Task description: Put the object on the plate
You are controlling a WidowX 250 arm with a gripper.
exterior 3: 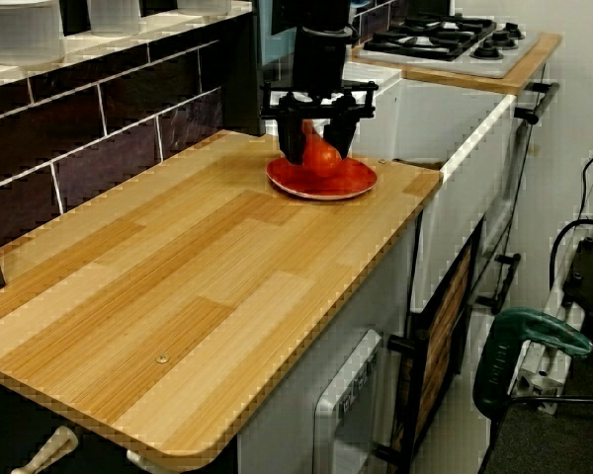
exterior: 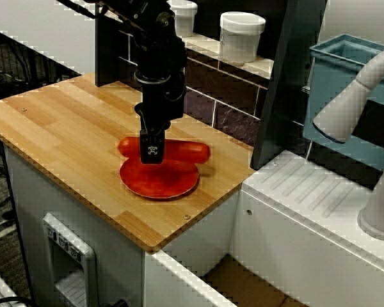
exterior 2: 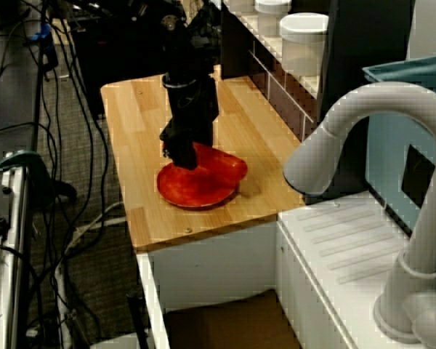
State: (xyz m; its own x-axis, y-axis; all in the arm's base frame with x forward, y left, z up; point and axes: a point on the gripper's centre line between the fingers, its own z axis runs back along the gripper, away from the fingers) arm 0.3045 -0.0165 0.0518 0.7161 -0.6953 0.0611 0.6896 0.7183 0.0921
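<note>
even, fairly bright indoor light falls from above on the wooden counter (exterior: 70, 137), leaving only soft, short shadows under the plate (exterior: 159, 179). all three views are low in resolution and slightly soft, with jagged stair-step edges along straight lines. a pale sheen of glare lies across the counter nearest the third camera.

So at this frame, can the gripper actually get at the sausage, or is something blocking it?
Probably yes. The gripper hangs directly over the sausage, its fingers straddling it, one on each side. The sausage lies on or over the back of the plate, and nothing stands between them. Whether the fingers already clamp it is unclear.
</note>
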